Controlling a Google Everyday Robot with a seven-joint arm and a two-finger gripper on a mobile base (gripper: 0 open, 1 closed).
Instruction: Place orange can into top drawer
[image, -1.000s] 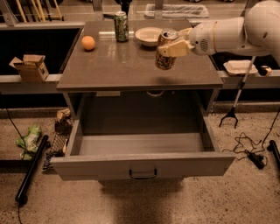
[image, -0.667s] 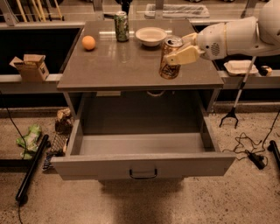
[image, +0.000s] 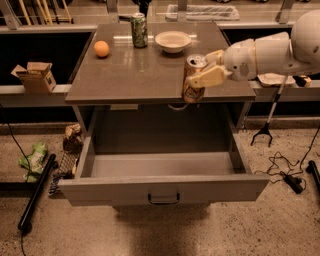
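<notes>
Since the cream-coloured two-finger gripper (image: 200, 70) is clenched on the orange-gold drink can with the silver top (image: 190, 93), holding it upright right at the front edge of the grey-brown tabletop (image: 130, 75), your step now is to carry it out and down. The wide, shallow grey top drawer with the small dark handle (image: 165, 186) stands pulled open below and in front of the gripper, its floor bare. Bring the can forward past the table edge first, then lower it. Watch the can's base, which sits level with that edge and looks likely to catch on it. Keep the can upright and aim for the middle of the drawer floor, not the right wall, which lies almost under the gripper. Release only once the base rests. Behind the gripper, toward the left of the view, sit a shallow white bowl (image: 173, 41), a green drink can (image: 139, 30) and a round orange fruit (image: 101, 48), all well apart from your path. The floor is speckled. A brown cardboard box (image: 35, 76) sits on a low ledge far to the left of the gripper, and black cables (image: 287, 172) trail below it to the right.
</notes>
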